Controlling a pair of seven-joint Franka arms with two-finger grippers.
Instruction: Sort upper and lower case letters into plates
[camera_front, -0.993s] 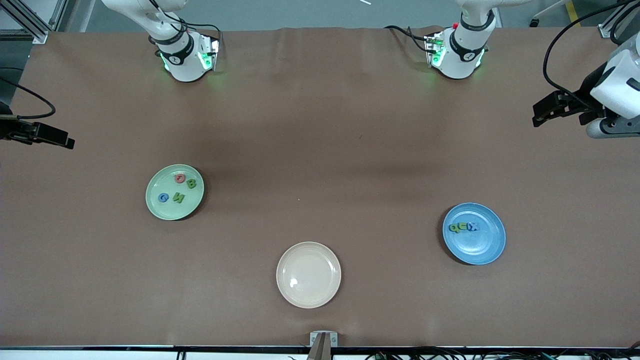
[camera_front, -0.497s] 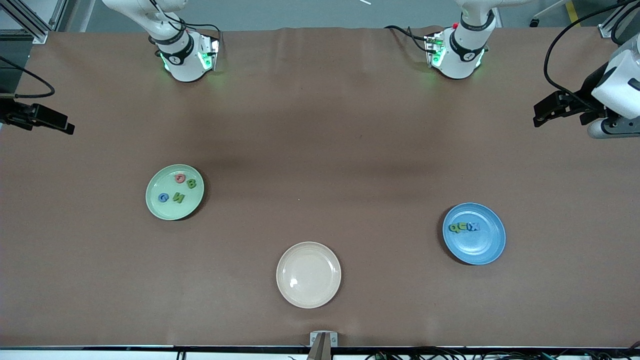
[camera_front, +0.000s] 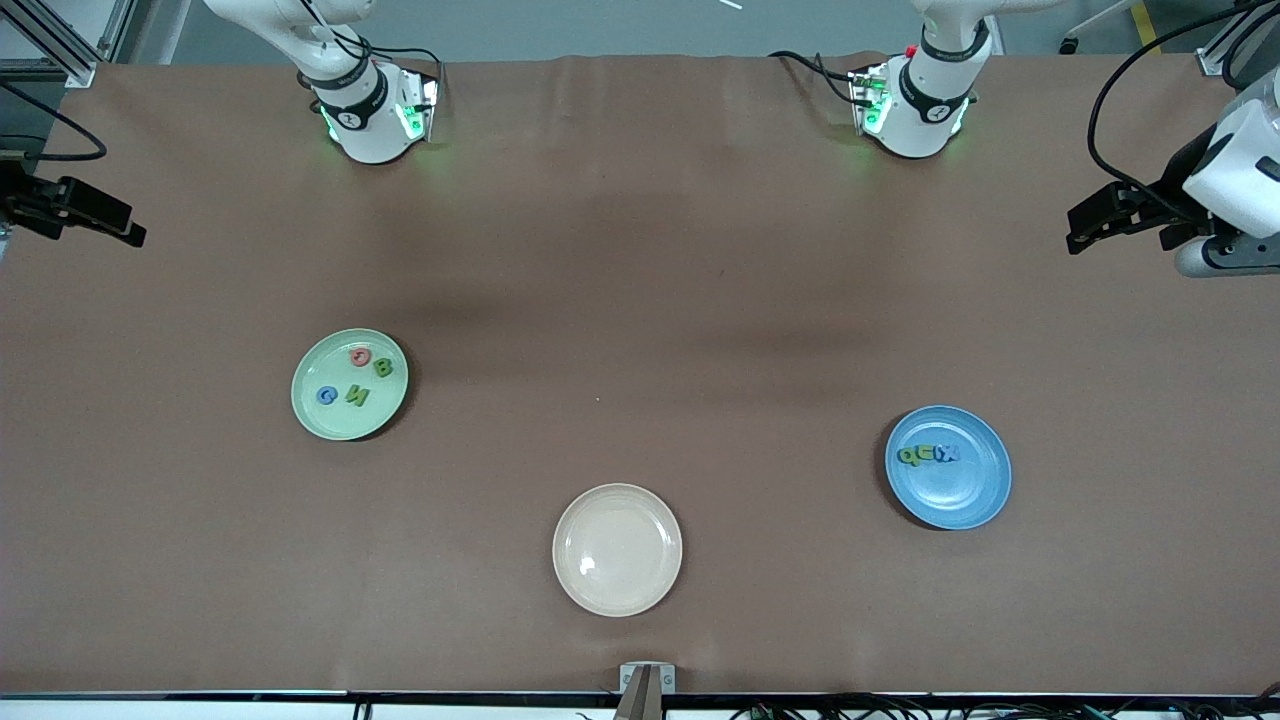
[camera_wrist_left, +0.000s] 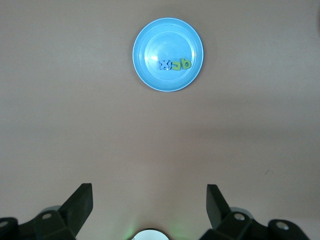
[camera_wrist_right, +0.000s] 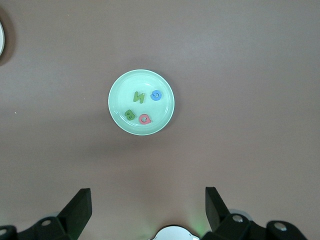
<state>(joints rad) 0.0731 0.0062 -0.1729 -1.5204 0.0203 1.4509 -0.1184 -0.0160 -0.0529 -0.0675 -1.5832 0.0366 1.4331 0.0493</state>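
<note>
We think the sorting is done: four letters (camera_front: 355, 378) lie in the green plate (camera_front: 312, 410) near the right arm's end of the table (camera_front: 640, 250), four letters (camera_front: 927, 455) in the blue plate (camera_front: 950, 500) near the left arm's end. Our left gripper (camera_wrist_left: 149, 200) and right gripper (camera_wrist_right: 148, 200) hang high at the table's ends, fingers wide, holding nothing. The cream plate (camera_front: 617, 549) by the front edge blocks nothing

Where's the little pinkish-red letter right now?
The pinkish-red letter lies in the mint green plate toward the right arm's end of the table, beside a green B.
</note>
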